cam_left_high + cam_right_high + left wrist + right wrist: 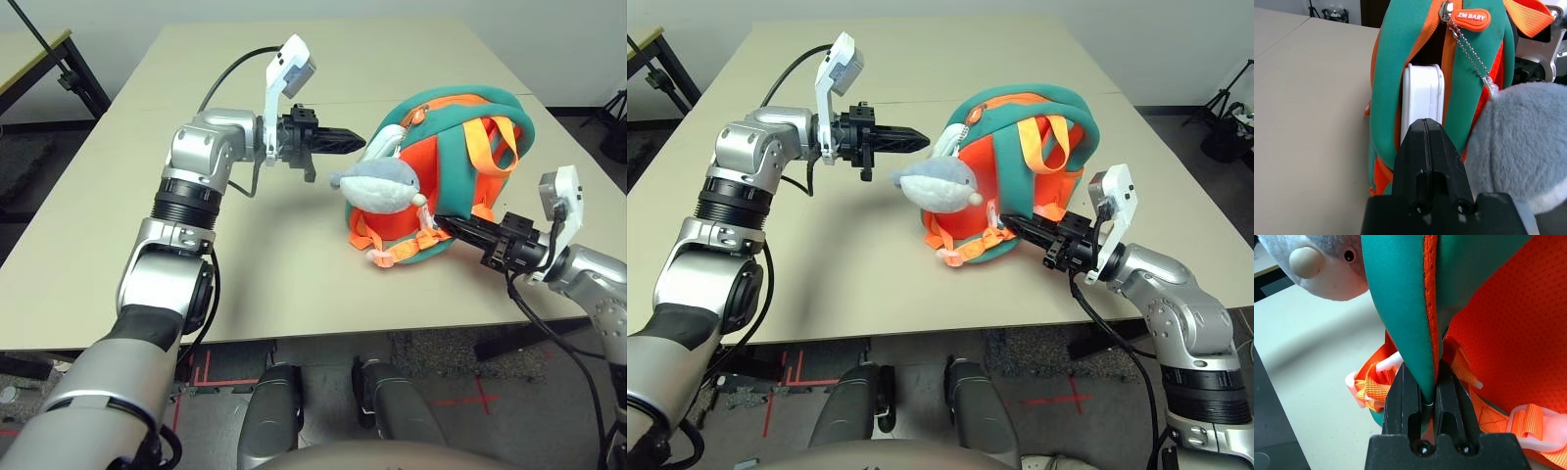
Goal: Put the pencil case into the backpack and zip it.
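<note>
You had a beige table (118,196) under everything, matte and bare on your left side, with a seam running across its far part. Beyond it, at far left, stood a second table (29,54) with a dark frame, against a pale wall and over dark flooring; red tape marks (201,370) showed on the floor below the near edge. Your left gripper (355,143) hung above the table with its fingers pressed together on nothing, tips pointing at the case (1422,100). The case stood on end, partly inside the open zipper slot of the backpack (446,147), its white end still sticking out between the teal sides. The backpack sat upright right of centre, and a grey plush shark (380,183) hung from its zipper pull (1471,19) by a small chain on the side facing you. Your right gripper (1428,396) came in low from the right and was clamped on a teal and orange edge of the backpack near its base, just above the orange strap buckles.
</note>
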Tool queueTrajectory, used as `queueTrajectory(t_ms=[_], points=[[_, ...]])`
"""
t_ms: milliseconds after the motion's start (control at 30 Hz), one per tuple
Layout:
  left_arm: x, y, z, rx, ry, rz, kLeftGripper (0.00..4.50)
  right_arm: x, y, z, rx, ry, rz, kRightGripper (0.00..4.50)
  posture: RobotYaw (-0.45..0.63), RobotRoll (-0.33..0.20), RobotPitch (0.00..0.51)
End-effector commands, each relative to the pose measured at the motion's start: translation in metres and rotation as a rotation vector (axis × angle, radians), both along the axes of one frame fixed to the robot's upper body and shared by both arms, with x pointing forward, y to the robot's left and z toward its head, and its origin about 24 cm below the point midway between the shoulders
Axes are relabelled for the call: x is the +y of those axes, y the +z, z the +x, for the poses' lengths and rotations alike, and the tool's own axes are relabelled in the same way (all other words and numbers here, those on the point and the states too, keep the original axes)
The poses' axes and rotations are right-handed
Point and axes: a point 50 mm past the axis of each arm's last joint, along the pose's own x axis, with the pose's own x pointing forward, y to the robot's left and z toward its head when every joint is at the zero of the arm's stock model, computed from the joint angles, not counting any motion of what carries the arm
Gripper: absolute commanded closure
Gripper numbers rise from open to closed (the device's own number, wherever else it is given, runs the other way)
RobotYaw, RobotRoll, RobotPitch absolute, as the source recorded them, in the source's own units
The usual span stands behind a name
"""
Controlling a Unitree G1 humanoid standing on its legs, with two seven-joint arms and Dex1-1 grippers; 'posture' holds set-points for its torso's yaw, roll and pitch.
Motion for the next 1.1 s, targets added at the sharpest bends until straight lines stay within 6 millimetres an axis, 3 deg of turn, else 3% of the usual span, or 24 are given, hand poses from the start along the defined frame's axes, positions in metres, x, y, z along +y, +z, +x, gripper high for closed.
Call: queueTrajectory(t_ms=[33,600,733,867,1100], points=[[-0.004,-0.004,0.001,0.005,-0.003,0.004,4.50,-0.002,-0.001,-0.002,0.010,-0.016,-0.005,4.49,0.03,0.000,0.107],[-0.037,-0.046,0.001,0.070,0.002,0.033,4.50,0.002,-0.004,-0.006,0.002,-0.029,0.015,4.49,0.01,0.000,0.106],[-0.029,-0.037,0.005,0.047,0.024,0.013,4.50,0.001,-0.004,-0.008,0.002,-0.034,0.015,4.49,0.00,0.000,0.106],[-0.008,-0.008,0.012,-0.017,0.068,-0.034,3.51,-0.001,-0.004,-0.008,0.005,-0.037,0.011,4.49,0.00,0.000,0.106],[0.019,0.036,0.003,-0.116,0.040,-0.067,0.82,0.000,-0.004,-0.003,0.006,-0.021,0.006,4.49,0.04,0.000,0.107]])
